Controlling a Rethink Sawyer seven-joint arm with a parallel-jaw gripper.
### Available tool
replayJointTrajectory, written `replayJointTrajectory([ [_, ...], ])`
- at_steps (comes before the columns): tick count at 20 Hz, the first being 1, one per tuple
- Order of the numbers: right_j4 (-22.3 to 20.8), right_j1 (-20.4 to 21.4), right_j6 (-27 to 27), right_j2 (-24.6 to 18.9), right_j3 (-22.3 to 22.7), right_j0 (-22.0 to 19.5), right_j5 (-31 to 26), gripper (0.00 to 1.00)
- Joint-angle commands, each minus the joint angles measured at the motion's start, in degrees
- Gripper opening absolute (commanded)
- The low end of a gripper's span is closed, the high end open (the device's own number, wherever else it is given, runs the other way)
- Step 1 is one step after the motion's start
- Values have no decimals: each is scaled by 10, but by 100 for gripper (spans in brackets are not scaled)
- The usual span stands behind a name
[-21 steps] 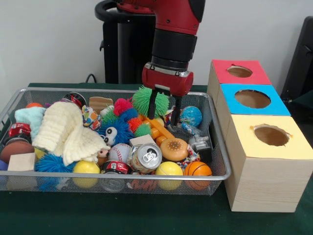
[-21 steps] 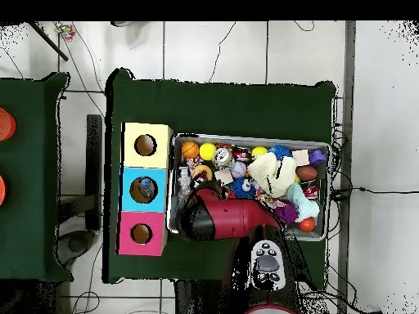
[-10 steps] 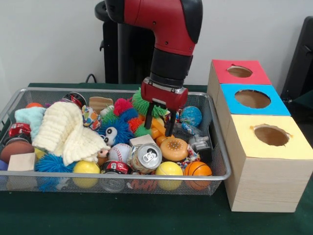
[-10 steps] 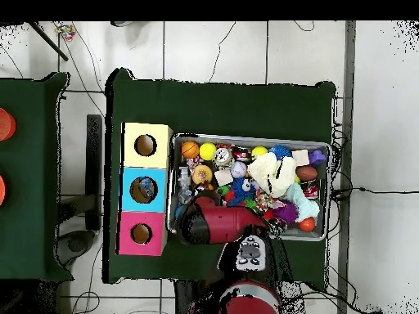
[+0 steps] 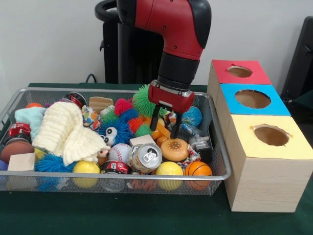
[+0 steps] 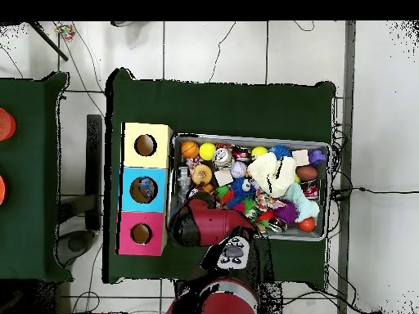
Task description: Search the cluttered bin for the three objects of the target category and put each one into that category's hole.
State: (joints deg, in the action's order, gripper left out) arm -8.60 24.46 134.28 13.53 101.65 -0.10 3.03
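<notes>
Up front along the rim of the wire bin (image 5: 122,175) sit a yellow ball (image 5: 86,167), a red can lying on its side (image 5: 116,168), a second yellow ball (image 5: 168,169) and a small basketball (image 5: 197,169). Just behind them a silver can (image 5: 146,157) points its top at the camera, with a baseball (image 5: 119,152) at its nine o'clock and a burger toy (image 5: 174,149) at its three o'clock. No writing on either can is readable. A cream knitted cloth (image 5: 66,132) drapes over the left half of the pile, and a blue fuzzy toy with big eyes (image 5: 115,132) lies beside it.

Above the burger toy hangs the gripper (image 5: 165,126), its two black fingers spread apart and holding nothing, tips down among orange sticks (image 5: 157,129). The burger toy is just at its five o'clock, apart from the fingers. A green spiky ball (image 5: 144,100) sits at the gripper's eleven o'clock, and a blue globe ball (image 5: 191,116) at its two o'clock.

To the right of the bin stand three boxes: the yellow box (image 5: 270,147) nearest, the blue box (image 5: 252,99) behind it, the red box (image 5: 238,72) farthest, each with a round hole on top.
</notes>
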Motion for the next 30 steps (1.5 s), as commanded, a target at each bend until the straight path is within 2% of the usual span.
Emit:
replayJointTrajectory([
  [1, 42, -2, 111, -17, 40, -1, 30, 100],
  [6, 32, 30, 108, -30, 73, -12, 36, 100],
  [18, 33, 56, 105, -32, 113, -12, 47, 100],
  [24, 37, 56, 95, -32, 107, -12, 32, 100],
  [30, 55, 41, 79, -28, 71, -3, -20, 100],
])
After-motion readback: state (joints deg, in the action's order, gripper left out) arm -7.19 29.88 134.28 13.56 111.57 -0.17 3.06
